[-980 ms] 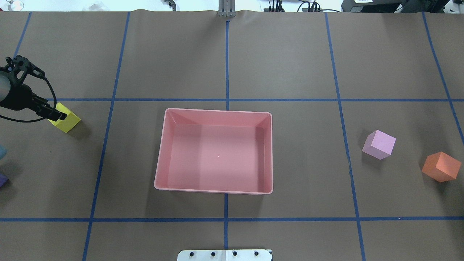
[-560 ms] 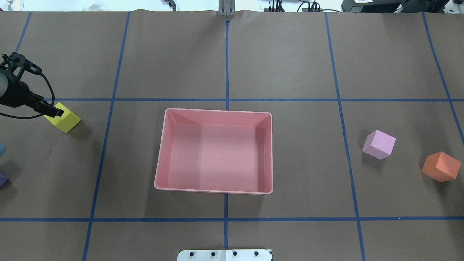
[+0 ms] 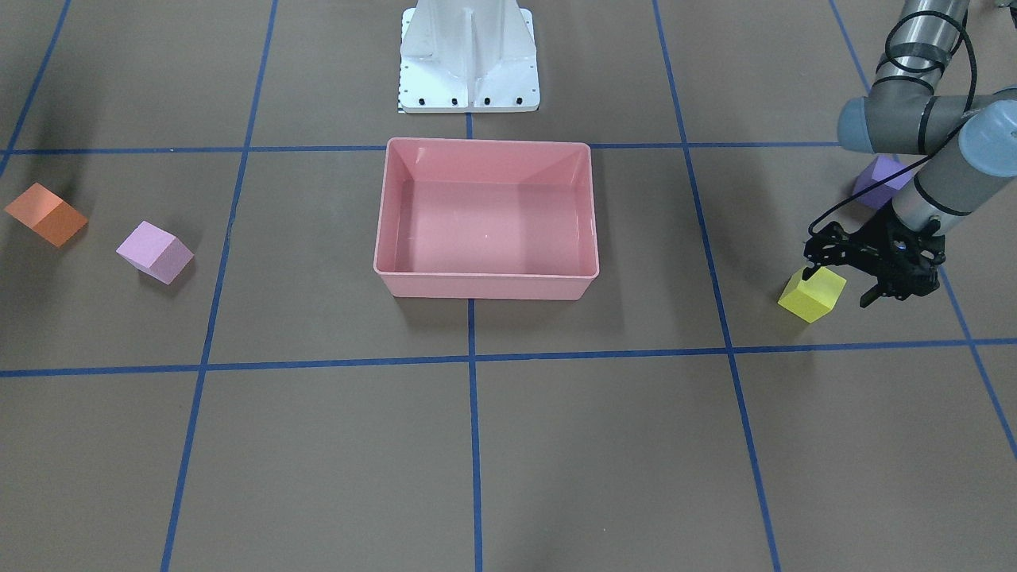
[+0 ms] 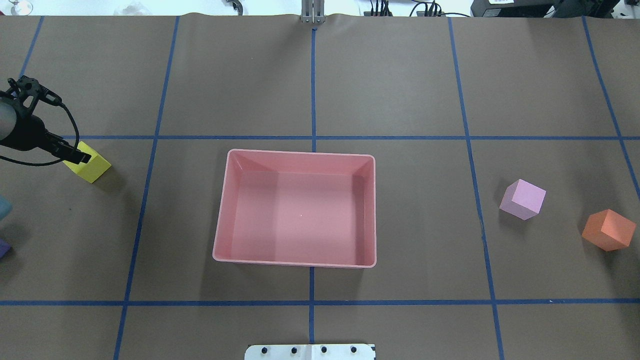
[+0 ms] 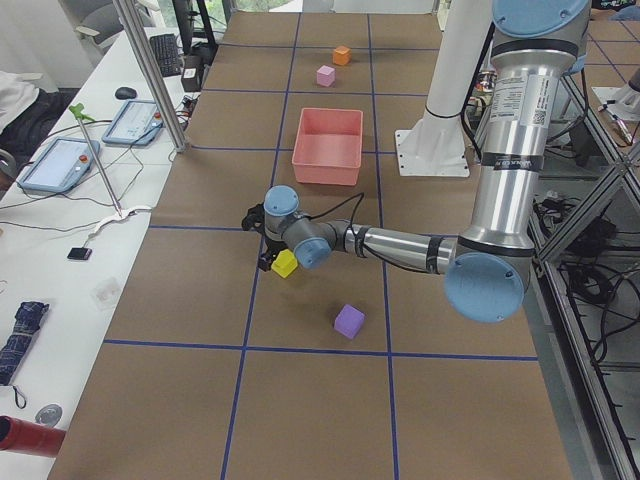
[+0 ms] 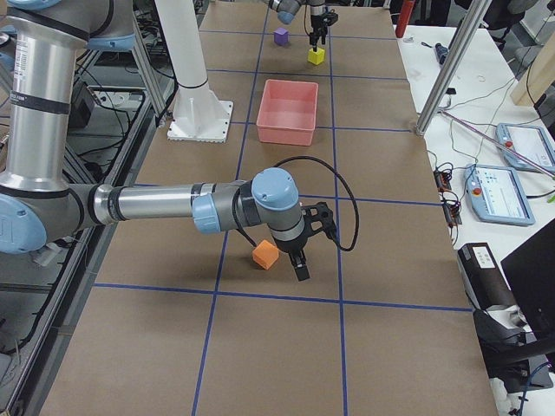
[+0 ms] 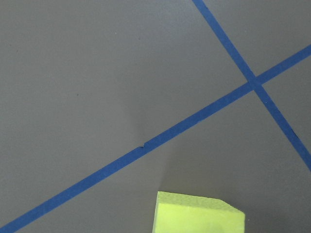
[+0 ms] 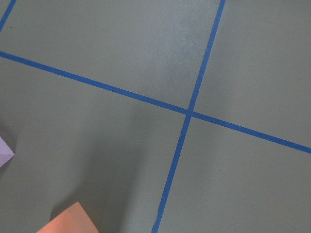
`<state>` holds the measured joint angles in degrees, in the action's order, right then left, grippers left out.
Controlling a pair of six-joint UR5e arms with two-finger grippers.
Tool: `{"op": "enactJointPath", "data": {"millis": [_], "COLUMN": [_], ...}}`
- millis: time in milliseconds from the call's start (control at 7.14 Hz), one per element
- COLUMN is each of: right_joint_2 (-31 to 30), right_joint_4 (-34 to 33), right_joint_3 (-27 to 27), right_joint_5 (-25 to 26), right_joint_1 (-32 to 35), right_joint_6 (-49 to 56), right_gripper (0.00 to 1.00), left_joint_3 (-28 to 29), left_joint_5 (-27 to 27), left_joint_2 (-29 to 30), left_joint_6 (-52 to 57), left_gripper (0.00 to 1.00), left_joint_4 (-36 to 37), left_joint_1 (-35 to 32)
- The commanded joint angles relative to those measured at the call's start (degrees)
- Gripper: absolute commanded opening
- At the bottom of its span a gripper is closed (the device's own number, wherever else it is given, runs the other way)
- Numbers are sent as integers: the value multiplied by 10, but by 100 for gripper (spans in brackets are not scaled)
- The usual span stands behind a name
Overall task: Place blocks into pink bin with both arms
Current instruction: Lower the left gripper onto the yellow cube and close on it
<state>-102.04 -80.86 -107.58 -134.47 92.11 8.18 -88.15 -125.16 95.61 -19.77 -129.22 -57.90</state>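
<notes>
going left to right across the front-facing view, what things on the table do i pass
orange block → lilac block → pink bin → yellow block → purple block

Four blocks, one pink bin

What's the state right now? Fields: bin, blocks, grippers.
left gripper: open, at yellow block
right gripper: by orange block; open
pink bin: empty
lilac block: robot's right, on table
purple block: robot's left, on table
in bin: none of four
</notes>
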Motion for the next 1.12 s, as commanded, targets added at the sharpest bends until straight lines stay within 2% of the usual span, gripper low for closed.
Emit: {"op": "enactJointPath", "data": {"millis": [0, 280, 560, 700, 840, 980], "right_joint_2": [0, -1, -1, -1, 0, 0], "right_joint_4": [0, 0, 0, 0, 1, 2], "right_joint_3": [0, 4, 4, 4, 4, 4], "right_joint_5": [0, 0, 0, 0, 0, -1], "right_joint_1": [0, 0, 0, 0, 0, 0], "right_joint_6": [0, 0, 0, 0, 0, 2], "right_gripper": [100, 100, 100, 100, 100, 100], "left_joint_3": [1, 5, 6, 8, 6, -10], "left_joint_5": [1, 29, 33, 33, 33, 33], "left_joint_2": [-2, -3, -3, -3, -2, -1], "left_joint_6": [-1, -7, -14, -14, -14, -12], "left_gripper": [100, 100, 98, 79, 46, 25], "left_joint_4": [-1, -2, -3, -2, -2, -2], "left_joint_1": [12, 37, 49, 52, 51, 50]}}
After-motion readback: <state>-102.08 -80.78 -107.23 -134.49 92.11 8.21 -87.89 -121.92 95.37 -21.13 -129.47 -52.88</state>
